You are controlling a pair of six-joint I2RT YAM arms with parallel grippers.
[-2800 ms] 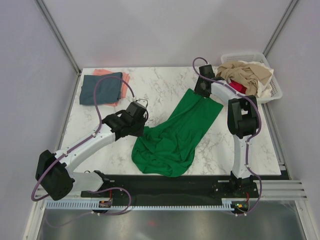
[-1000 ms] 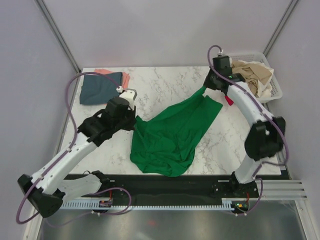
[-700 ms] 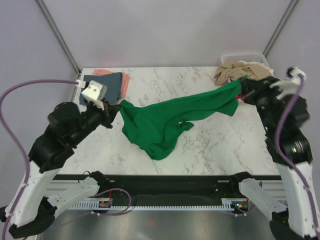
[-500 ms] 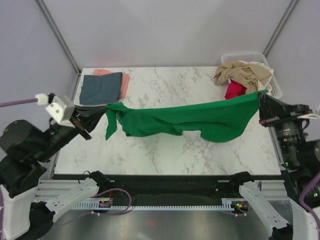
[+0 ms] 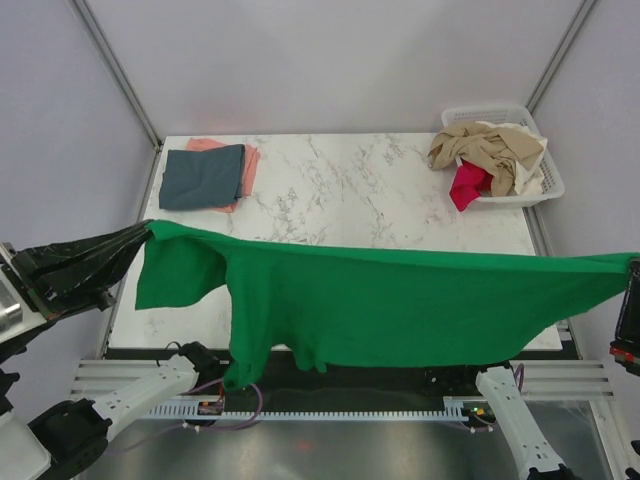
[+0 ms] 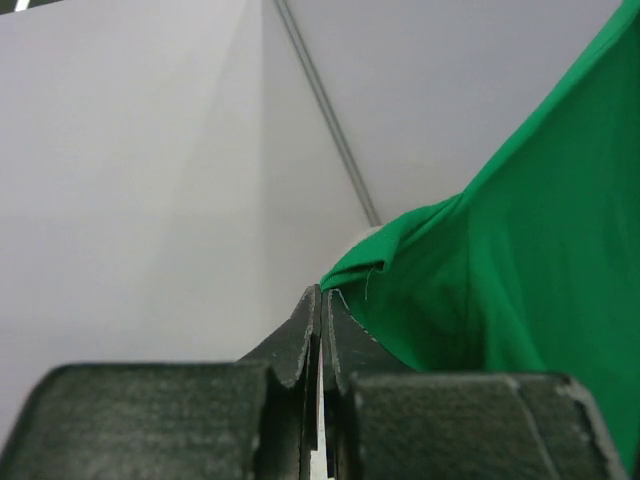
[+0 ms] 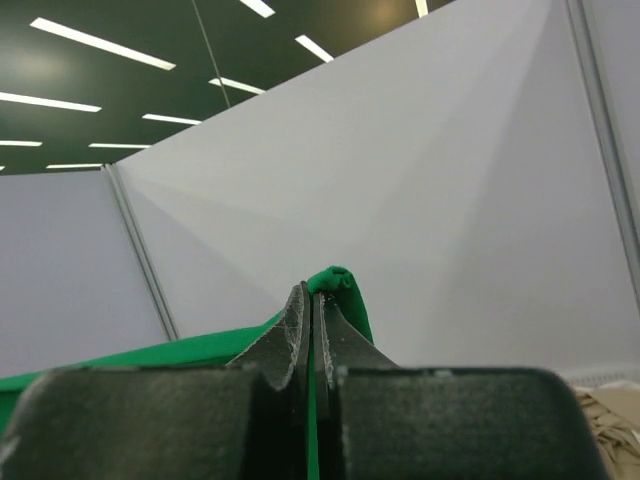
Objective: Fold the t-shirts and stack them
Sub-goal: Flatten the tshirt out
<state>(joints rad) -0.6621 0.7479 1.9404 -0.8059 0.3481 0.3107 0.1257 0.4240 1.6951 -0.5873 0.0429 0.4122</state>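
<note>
A bright green t-shirt (image 5: 400,310) hangs stretched wide in the air over the table's near edge, one sleeve drooping at the lower left. My left gripper (image 5: 143,230) is shut on the shirt's left corner, and the pinched green hem (image 6: 350,275) shows at its tips (image 6: 322,292). At the far right my right gripper (image 7: 312,290) is shut on the other corner, with a bunched green edge (image 7: 338,278) poking past the fingers. A slate blue-grey t-shirt (image 5: 203,175) lies folded on a salmon pink one (image 5: 250,168) at the back left.
A white slatted basket (image 5: 553,178) stands at the back right corner, holding a crumpled beige t-shirt (image 5: 495,148) and a magenta-red one (image 5: 466,185). The marble table (image 5: 350,185) is bounded by grey walls with corner posts.
Both arms rose and pulled apart. The green t-shirt left the table and went from a crumpled heap to a taut wide sheet near the camera.
</note>
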